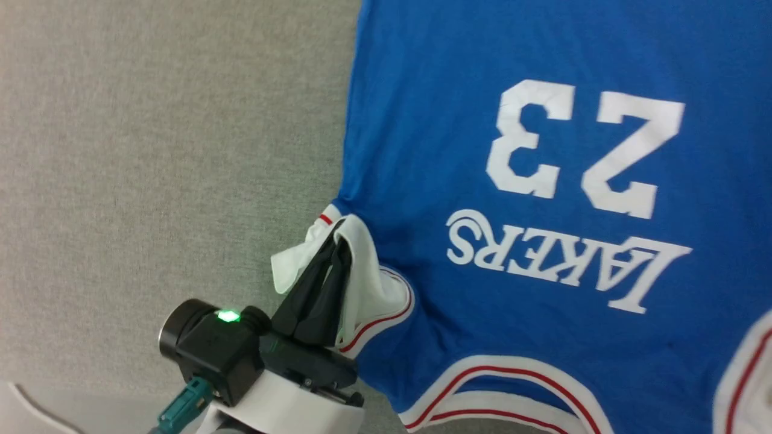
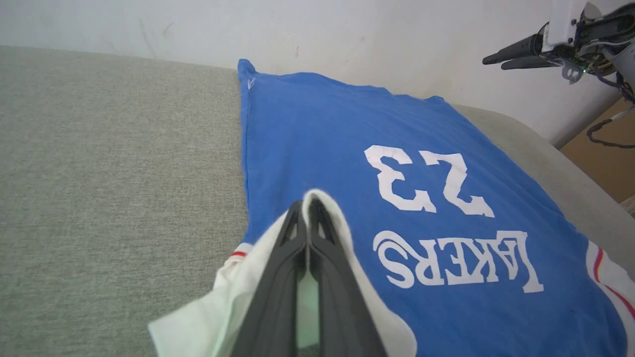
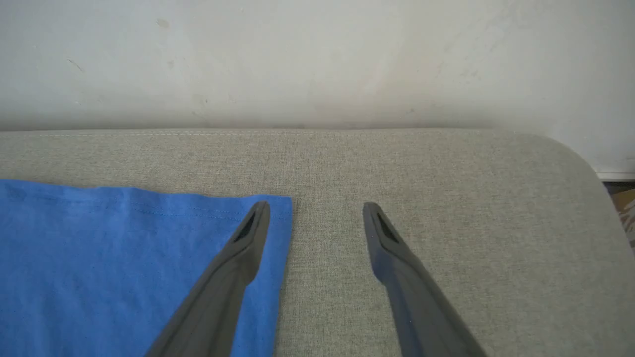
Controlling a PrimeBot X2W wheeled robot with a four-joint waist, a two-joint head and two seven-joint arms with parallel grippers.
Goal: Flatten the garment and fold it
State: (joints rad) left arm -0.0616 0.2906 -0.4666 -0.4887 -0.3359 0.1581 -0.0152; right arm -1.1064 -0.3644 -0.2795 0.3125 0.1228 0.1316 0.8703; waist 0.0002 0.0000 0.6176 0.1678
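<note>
The garment (image 1: 543, 181), a bright blue T-shirt printed "LAKERS 23" in white, lies spread on a grey padded surface, its print upside down in the head view. My left gripper (image 1: 339, 238) is shut on the shirt's white sleeve (image 1: 368, 283), which is bunched and lifted around the fingers. The left wrist view shows the same grip (image 2: 306, 206), with white cloth draped over the closed fingers. My right gripper (image 3: 315, 210) stands open above the shirt's far hem corner (image 3: 278, 208), one fingertip over blue cloth, the other over grey. It also hangs in the air in the left wrist view (image 2: 496, 60).
The grey padded surface (image 1: 151, 150) stretches out bare to the left of the shirt. A pale wall (image 3: 317, 59) runs along its far edge. The surface's rounded corner (image 3: 570, 153) drops off at the right, with brown floor (image 2: 605, 158) beyond.
</note>
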